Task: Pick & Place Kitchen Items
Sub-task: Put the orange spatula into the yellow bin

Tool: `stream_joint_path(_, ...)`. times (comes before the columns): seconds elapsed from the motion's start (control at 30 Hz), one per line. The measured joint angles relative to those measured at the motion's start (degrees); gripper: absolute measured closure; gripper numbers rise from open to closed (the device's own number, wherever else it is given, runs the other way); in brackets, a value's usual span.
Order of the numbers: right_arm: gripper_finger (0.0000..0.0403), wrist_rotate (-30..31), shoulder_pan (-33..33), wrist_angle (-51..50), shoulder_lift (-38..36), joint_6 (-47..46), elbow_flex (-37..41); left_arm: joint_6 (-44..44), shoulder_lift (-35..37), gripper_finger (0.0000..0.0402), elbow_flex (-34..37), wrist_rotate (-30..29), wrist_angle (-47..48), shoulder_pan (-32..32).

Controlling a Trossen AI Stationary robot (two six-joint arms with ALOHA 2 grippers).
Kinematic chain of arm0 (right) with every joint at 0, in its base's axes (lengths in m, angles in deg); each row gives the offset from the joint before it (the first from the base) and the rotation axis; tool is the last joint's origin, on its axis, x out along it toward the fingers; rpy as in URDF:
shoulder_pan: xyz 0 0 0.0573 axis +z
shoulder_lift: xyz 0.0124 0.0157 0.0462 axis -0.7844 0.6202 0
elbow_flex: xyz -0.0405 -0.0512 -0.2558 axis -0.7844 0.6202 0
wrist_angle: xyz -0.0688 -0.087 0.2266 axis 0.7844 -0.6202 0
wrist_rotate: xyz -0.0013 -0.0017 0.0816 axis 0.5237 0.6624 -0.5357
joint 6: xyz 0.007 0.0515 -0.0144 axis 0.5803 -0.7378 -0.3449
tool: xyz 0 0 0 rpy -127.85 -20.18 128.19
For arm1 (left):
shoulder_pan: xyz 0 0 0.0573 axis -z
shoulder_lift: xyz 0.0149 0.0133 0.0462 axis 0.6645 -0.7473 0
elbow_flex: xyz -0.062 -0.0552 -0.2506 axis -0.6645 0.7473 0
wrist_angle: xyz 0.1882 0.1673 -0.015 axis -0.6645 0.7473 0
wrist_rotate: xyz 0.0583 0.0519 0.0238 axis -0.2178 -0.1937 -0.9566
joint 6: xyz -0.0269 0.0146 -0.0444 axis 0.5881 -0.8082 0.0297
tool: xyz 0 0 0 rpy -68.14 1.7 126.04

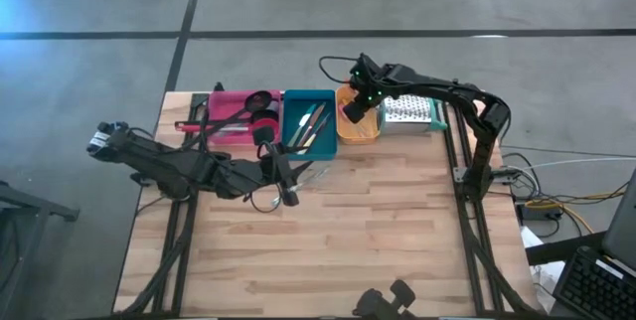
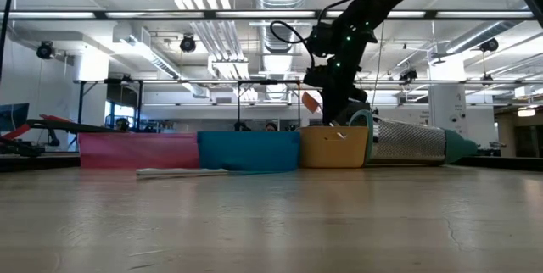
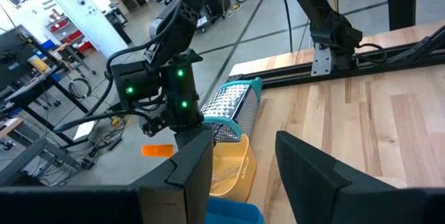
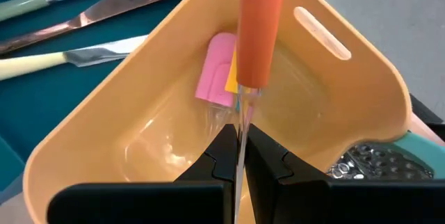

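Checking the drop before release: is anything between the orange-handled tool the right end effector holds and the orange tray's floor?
Nothing visible blocks it. The tool hangs over the tray, whose floor holds a pink piece and a yellow one.

Near half of the wooden table (image 1: 338, 250) is bare; free passage there. Far edge blocked by a row standing side by side: pink tray (image 1: 231, 113), teal tray (image 1: 309, 121), orange tray (image 1: 358, 126), then a metal grater (image 1: 410, 112) lying just beside the orange tray. Right gripper (image 1: 351, 111) hangs over the orange tray, closed on an orange-handled utensil (image 4: 259, 29), obstructing access from above. Left gripper (image 1: 283, 176) and its arm are raised in front of the pink and teal trays.
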Motion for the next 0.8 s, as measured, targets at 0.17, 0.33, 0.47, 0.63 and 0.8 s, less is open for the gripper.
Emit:
stream_joint_path(0.17,0.0394,0.15,0.02,-3.27,2.43,-0.26,-1.41,0.0,0.0,0.0241,0.0,0.0,0.0,-0.01)
stream_joint_path(0.33,0.0394,0.7,-0.16,-8.22,8.53,1.11,-6.76,0.0,0.0,0.0241,0.0,0.0,0.0,-0.02)
stream_joint_path(0.47,0.0394,0.64,-0.44,-13.28,12.52,0.75,-12.04,0.0,0.0,0.0241,0.0,0.0,0.02,-0.02)
stream_joint_path(0.63,0.0394,0.0,-0.36,-18.77,16.63,1.24,-17.31,0.0,0.0,0.0241,0.0,0.0,0.02,-0.02)
stream_joint_path(0.8,0.0394,-0.46,-0.46,-20.08,19.13,1.7,-20.12,0.0,0.0,0.0241,0.0,0.01,0.0,-0.05)
